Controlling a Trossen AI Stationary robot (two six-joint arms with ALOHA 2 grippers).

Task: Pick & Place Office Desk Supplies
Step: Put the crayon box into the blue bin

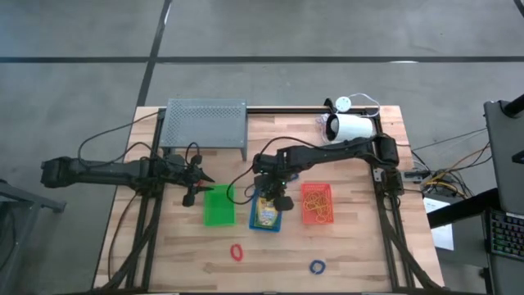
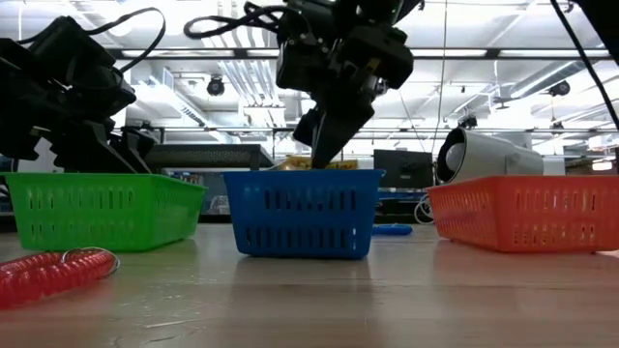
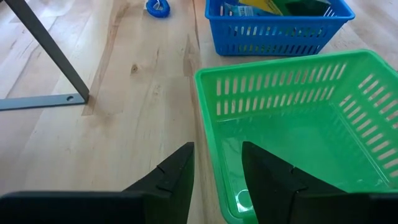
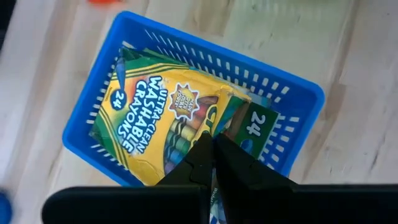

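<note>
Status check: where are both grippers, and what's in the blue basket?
Right gripper shut, above crayon boxes in blue basket. Left gripper open at empty green basket's rim. Nothing in the way.

Tabletop is light wood planks, matt finish with visible grain and a few knots. The green basket, blue basket and orange basket all look like slotted plastic, slightly shiny. Crayon box is glossy printed cardboard. Rack at 12 o'clock from the green basket is grey perforated metal, matt. The white lamp thing is smooth plastic. Red coil loop looks rubbery and glossy.
</note>
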